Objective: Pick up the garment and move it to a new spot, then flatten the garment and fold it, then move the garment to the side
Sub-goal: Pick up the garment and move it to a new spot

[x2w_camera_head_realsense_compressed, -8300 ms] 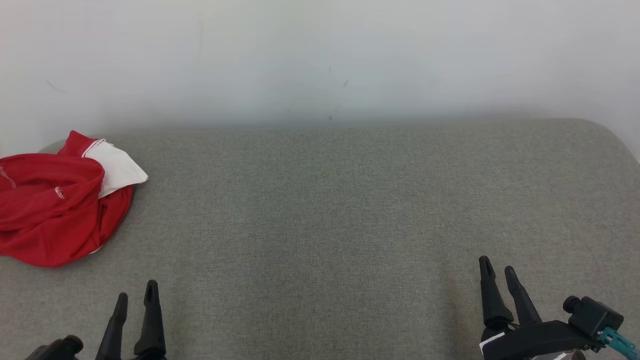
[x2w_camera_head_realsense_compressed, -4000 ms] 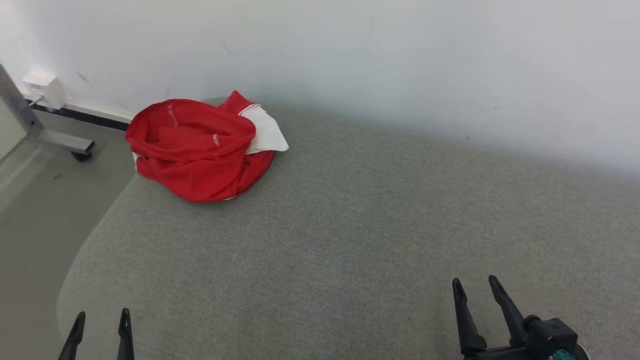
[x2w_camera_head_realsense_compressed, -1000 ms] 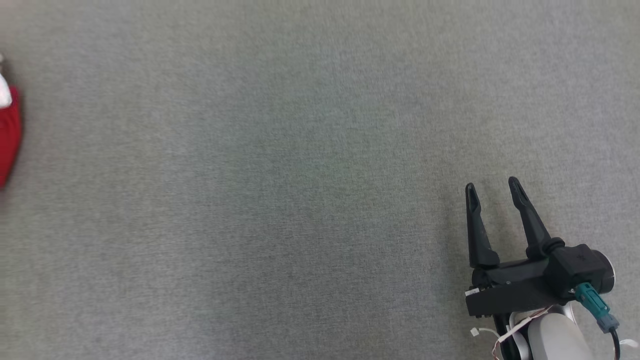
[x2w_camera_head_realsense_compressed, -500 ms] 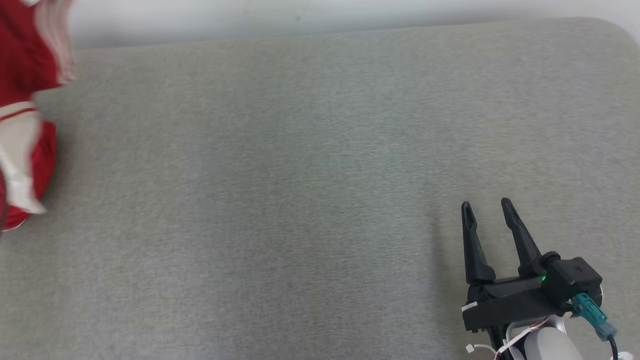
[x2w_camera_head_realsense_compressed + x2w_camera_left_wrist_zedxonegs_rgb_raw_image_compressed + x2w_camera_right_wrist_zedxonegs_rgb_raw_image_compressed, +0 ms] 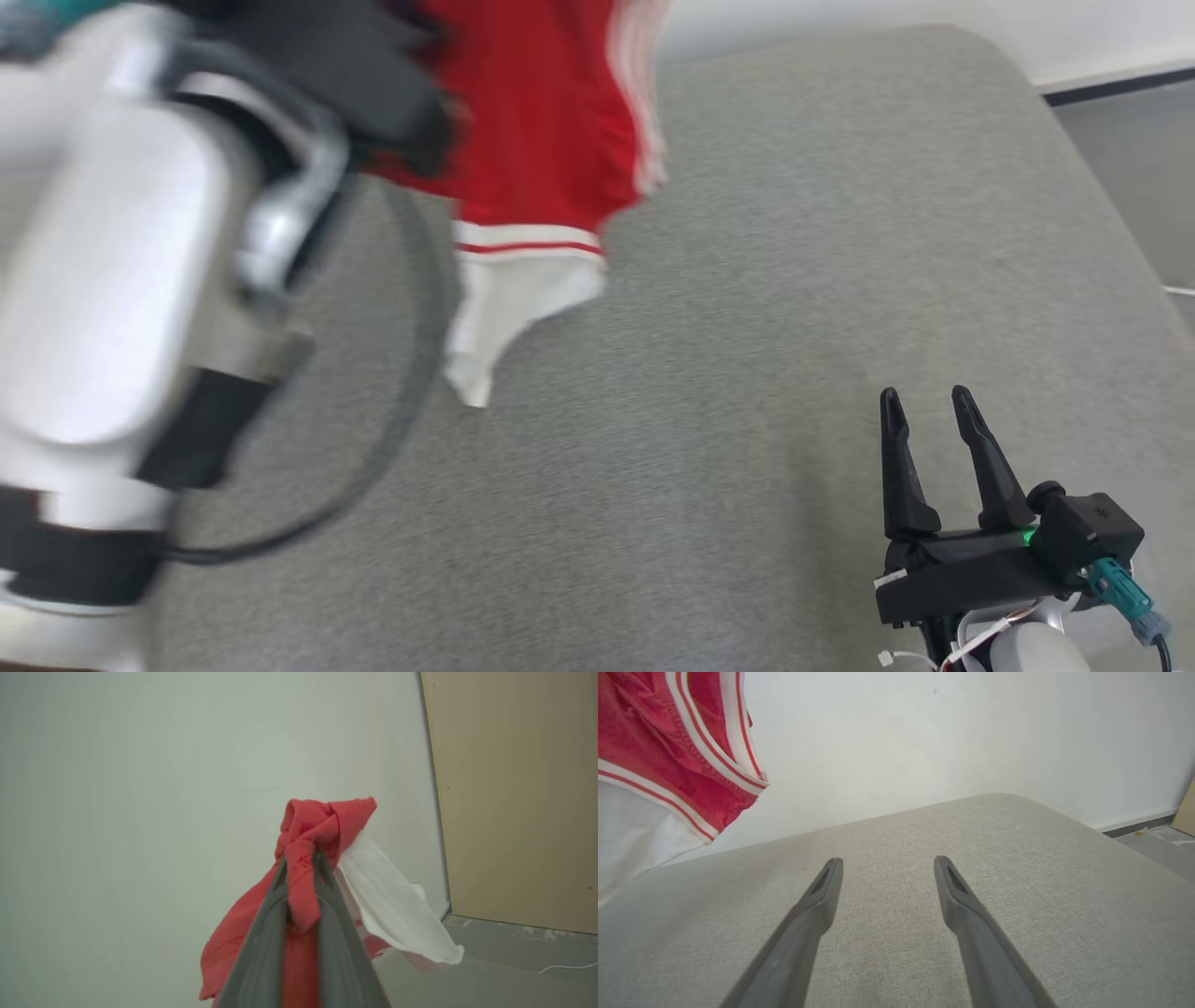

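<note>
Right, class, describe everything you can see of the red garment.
The garment is red, thin, soft-looking cloth with a white panel and narrow red-and-white stripes along its edges. It is crumpled and hangs from a bunched fold pinched in the shut left gripper. It dangles over the grey cushion; whether its white tip touches it cannot be told.

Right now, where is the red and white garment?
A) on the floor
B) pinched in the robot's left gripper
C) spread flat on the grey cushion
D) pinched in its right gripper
B: the left gripper is shut on a bunch of the garment, while the right gripper stands open and empty.
</note>
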